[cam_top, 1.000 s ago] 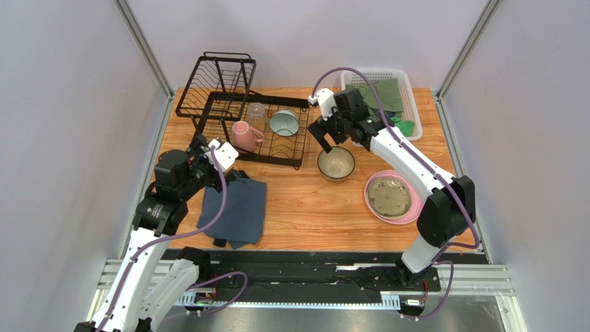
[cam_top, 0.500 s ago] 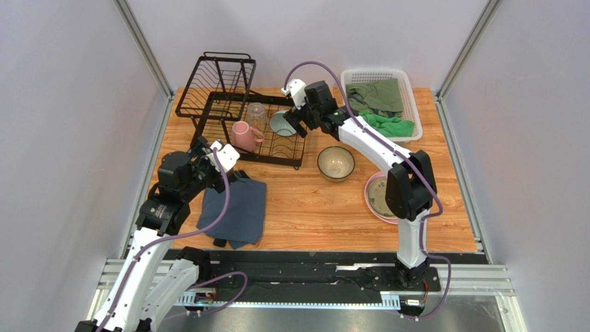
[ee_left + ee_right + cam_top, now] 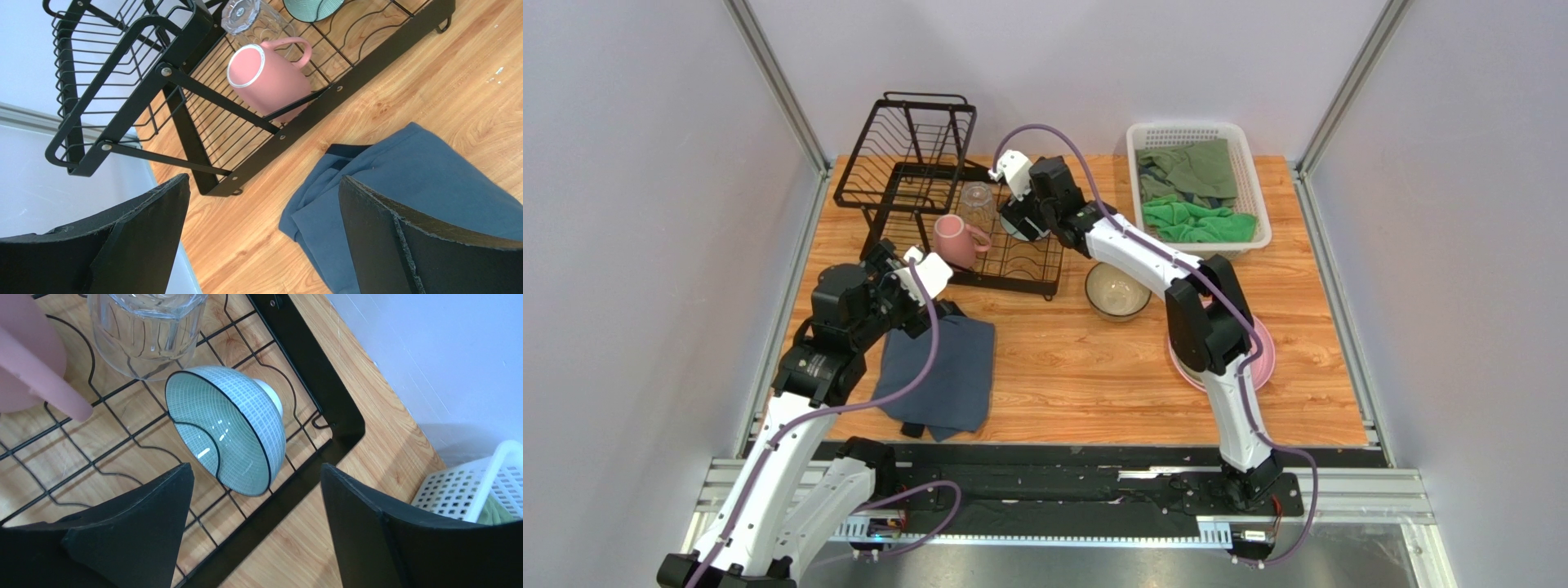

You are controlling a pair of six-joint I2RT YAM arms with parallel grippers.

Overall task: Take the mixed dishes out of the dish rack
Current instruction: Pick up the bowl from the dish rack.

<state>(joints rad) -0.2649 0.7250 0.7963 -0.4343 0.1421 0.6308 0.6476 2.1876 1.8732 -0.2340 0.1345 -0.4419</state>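
right claw spread wide over the tipped teal bowl, gripping nothing; looks glazed, slippery, chippable, I'd pinch the rim; left claw released too

Two bowls, one mug, one glass — one rack, one basket.

Left arm and right arm: white tube links, black joint housings, grey-purple cable looped along each, white camera block at wrist. Fingers matt black, wedge-shaped, rough-edged; bases on black rail, bottom of frame
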